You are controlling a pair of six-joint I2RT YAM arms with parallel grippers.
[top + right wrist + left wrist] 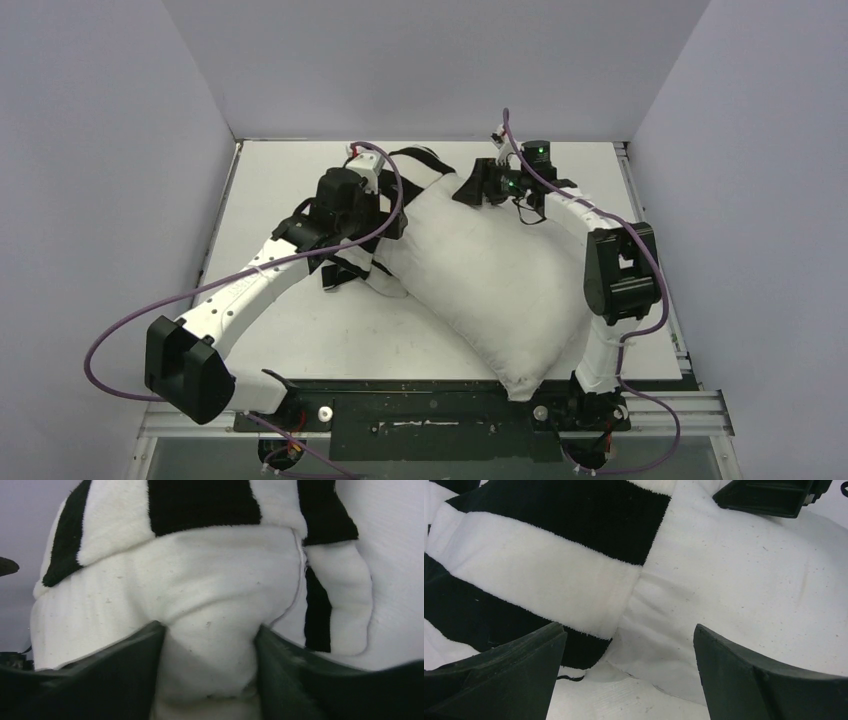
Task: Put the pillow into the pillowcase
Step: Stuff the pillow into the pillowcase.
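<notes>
Across the top view: a flat white tabletop [300, 340], boxed in on 3 sides by plain pale lilac-grey walls [420, 60]. A black mounting plate [430, 400] runs along the near edge w/ both arm bases on it, and purple cables [110, 340] loop off each arm.

A large plump off-white textured fabric pillow [490, 280] lies diagonally on the table, from far centre to near right. Its near corner hangs over the black plate.

A thin soft pillowcase w/ broad black & white stripes [428, 168] sits bunched over the pillow's far-left end, only partly on. Most of the pillow is still bare.

Left gripper [629, 635] hovers over the line where the pillowcase edge meets the bare pillow. Its fingers are spread wide apart w/ nothing between them.

Right gripper [210, 630] is at the pillow's far end, just below the striped edge. A bulge of pillow fabric fills the gap & touches both fingers; can't tell whether it is squeezed or just sitting there loose.
</notes>
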